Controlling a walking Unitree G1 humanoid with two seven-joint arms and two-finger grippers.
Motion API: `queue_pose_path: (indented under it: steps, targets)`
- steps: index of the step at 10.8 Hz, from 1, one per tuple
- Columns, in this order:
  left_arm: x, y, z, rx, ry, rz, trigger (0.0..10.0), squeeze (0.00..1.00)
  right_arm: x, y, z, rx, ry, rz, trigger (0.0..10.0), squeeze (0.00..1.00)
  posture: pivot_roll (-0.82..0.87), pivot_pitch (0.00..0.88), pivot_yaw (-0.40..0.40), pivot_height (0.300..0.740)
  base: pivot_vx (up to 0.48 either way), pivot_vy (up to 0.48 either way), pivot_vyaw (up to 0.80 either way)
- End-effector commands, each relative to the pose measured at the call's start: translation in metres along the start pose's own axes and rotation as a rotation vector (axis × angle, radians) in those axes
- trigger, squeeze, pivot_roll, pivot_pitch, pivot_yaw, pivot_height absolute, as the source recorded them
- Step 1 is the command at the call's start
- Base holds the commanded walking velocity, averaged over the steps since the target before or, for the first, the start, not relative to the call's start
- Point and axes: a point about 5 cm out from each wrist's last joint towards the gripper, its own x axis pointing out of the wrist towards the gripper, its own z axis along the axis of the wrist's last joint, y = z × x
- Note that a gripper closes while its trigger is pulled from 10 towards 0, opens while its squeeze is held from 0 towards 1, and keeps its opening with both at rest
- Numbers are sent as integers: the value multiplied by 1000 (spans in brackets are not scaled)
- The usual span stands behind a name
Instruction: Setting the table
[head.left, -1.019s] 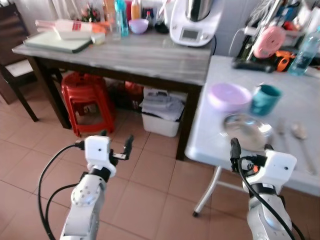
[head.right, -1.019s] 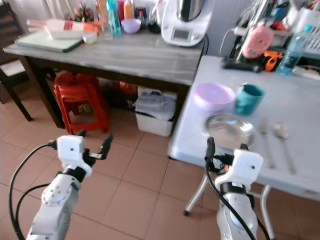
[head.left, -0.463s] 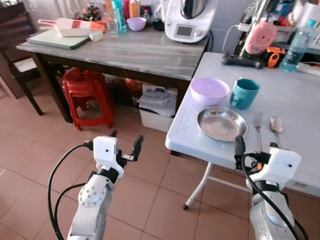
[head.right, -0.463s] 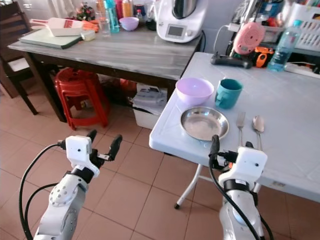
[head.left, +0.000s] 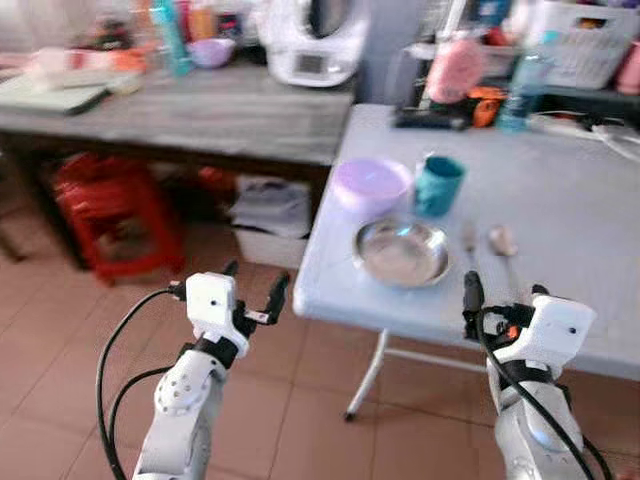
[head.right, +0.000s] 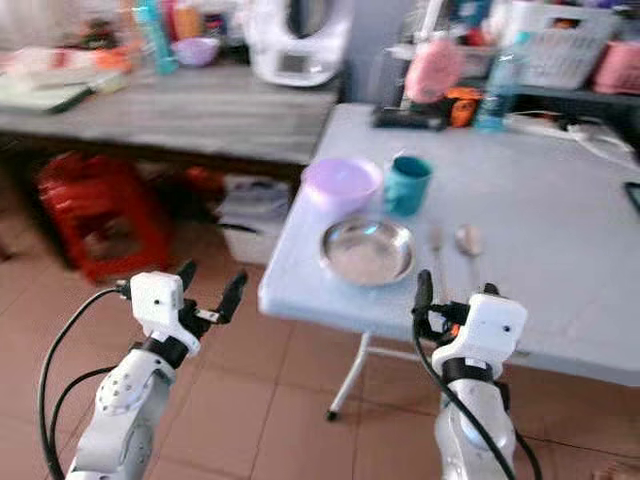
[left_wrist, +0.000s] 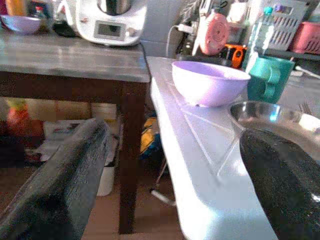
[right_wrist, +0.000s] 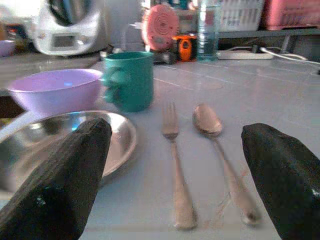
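On the white folding table (head.left: 580, 200) stand a purple bowl (head.left: 370, 185) and a teal mug (head.left: 438, 185) side by side. A steel plate (head.left: 402, 252) lies in front of them, close to the table's near edge. To the plate's right lie a fork (right_wrist: 173, 150) and a spoon (right_wrist: 212, 127). My right gripper (head.left: 505, 293) is open and empty, low at the table's front edge, facing the plate and cutlery. My left gripper (head.left: 255, 280) hangs open over the floor, left of the table's corner, with nothing between its fingers (left_wrist: 60, 185).
A grey-topped wooden table (head.left: 180, 100) abuts the white one on the left, carrying a white kitchen machine (head.left: 310, 45) and bottles. Under it stand a red stool (head.left: 110, 200) and a white bin (head.left: 270, 215). A water bottle (head.left: 520, 75) and a pink gadget (head.left: 452, 70) crowd the back.
The whole picture has shifted and blurred, so the camera has turned right; the white table sits more in the middle. Both grippers keep their open pose.
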Motion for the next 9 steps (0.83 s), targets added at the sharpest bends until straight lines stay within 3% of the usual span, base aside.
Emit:
queue_pose_path:
  steps: [1, 3, 6, 9]
  targets:
    - [-2, 3, 3, 12, -7, 2, 10000, 0, 2, 5, 1, 7, -1, 20, 10000, 0, 56, 37, -5, 740, 341, 0, 0]
    - [-2, 3, 3, 8, -5, -6, 10000, 0, 3, 8, 2, 11, -1, 40, 10000, 0, 54, 38, -5, 740, 341, 0, 0]
    - [-6, 4, 1, 17, -1, -5, 10000, 0, 4, 11, 2, 9, 0, 63, 10000, 0, 54, 41, -9, 740, 0, 0, 0]
    - [-16, 7, 0, 77, 19, -95, 10000, 0, 2, 7, 2, -6, 13, 58, 10000, 0, 55, 43, -13, 740, 0, 0, 0]
